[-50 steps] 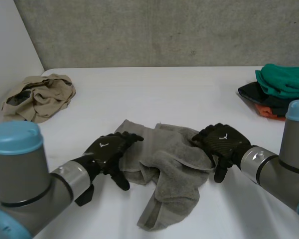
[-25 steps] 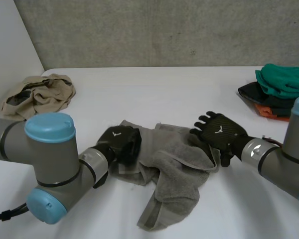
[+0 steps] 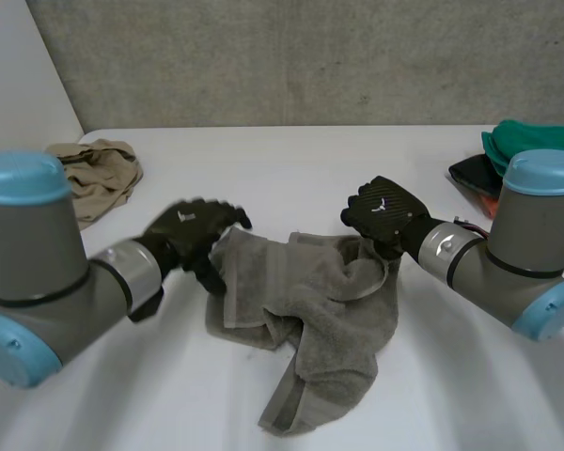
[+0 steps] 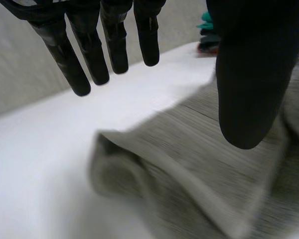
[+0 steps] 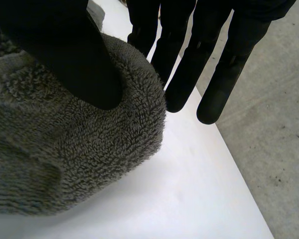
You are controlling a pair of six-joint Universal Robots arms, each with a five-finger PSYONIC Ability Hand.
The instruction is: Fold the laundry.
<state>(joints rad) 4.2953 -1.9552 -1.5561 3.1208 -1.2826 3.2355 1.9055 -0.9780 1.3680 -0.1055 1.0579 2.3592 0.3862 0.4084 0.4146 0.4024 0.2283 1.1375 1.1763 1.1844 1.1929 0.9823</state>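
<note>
We are reading no words, numbers or brand names on anything here; we are making out a small white mark on the back of the left hand (image 3: 188, 233) and a like one on the back of the right hand (image 3: 387, 214), and neither is resolving into letters; we are finding no legible tag or print on the grey towel (image 3: 310, 301).
</note>
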